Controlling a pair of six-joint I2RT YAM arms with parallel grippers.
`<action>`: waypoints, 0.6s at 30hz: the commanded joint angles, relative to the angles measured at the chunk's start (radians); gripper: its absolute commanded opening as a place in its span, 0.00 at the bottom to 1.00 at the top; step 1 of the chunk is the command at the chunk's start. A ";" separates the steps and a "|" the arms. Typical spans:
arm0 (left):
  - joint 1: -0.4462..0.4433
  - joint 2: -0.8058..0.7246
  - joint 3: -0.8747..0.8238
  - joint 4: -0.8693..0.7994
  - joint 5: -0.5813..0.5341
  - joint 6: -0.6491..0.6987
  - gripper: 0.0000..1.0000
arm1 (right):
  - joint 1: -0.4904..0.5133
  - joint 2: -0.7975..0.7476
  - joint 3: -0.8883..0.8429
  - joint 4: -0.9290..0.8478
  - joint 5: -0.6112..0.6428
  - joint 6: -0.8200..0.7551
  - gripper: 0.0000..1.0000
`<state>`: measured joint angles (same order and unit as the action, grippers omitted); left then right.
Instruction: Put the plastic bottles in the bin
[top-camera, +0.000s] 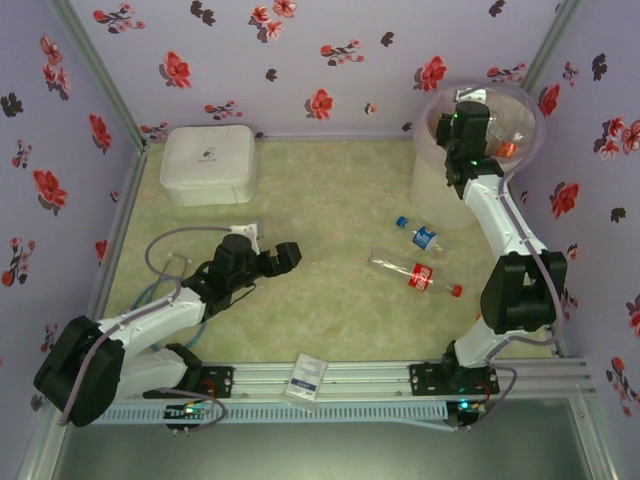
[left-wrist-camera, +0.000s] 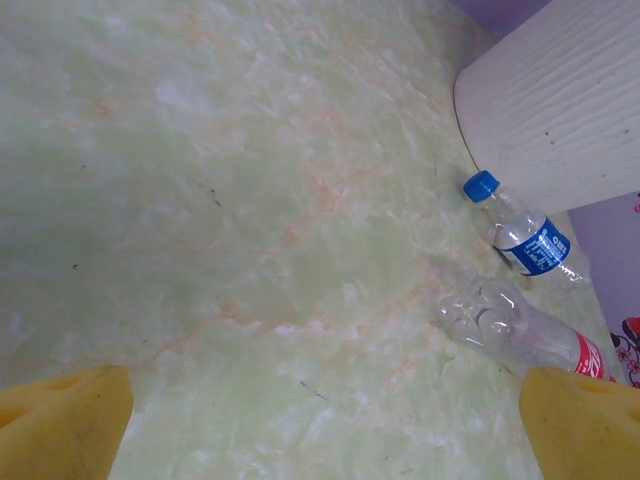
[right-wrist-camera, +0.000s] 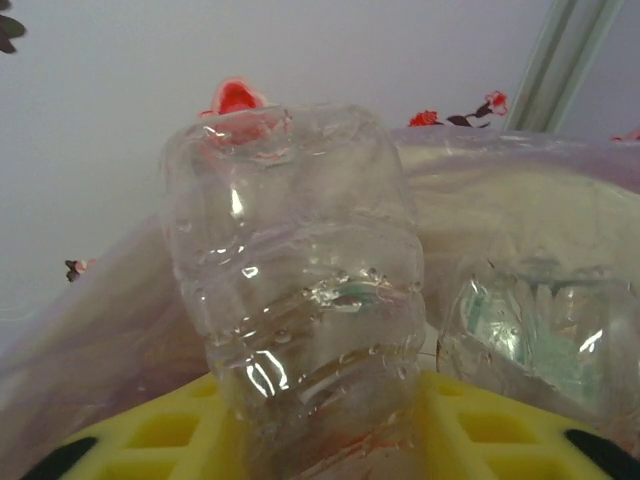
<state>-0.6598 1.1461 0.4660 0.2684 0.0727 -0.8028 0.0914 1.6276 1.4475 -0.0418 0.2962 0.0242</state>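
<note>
My right gripper (top-camera: 472, 128) hangs over the bin (top-camera: 428, 170), a large round pale bucket at the back right. Its yellow fingers (right-wrist-camera: 160, 430) are opening around a clear crushed plastic bottle (right-wrist-camera: 300, 270), which stands upright between them above the liner (right-wrist-camera: 520, 170). Another clear bottle (right-wrist-camera: 540, 330) lies inside the bin. Two bottles lie on the table in front of the bin: one with a blue cap (top-camera: 420, 236) (left-wrist-camera: 525, 232) and one with a red label (top-camera: 415, 273) (left-wrist-camera: 515, 330). My left gripper (top-camera: 275, 258) (left-wrist-camera: 320, 430) is open above bare table, left of both.
A flat white lidded box (top-camera: 208, 163) sits at the back left. A small white card (top-camera: 308, 378) rests on the front rail. Flowered walls close the table in on three sides. The bin's ribbed wall (left-wrist-camera: 560, 110) rises just behind the blue-capped bottle.
</note>
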 joint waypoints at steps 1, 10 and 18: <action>0.009 -0.006 0.013 0.002 0.007 0.009 1.00 | 0.004 0.005 0.032 -0.098 -0.027 0.064 0.62; 0.009 0.017 0.028 0.004 0.003 0.011 1.00 | 0.002 -0.029 0.251 -0.253 -0.015 0.057 0.89; 0.009 0.022 0.040 -0.006 0.010 0.019 1.00 | 0.002 0.040 0.278 -0.192 0.007 0.087 0.80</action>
<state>-0.6598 1.1698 0.4793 0.2653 0.0727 -0.8028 0.0914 1.6283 1.7134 -0.2554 0.2886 0.0772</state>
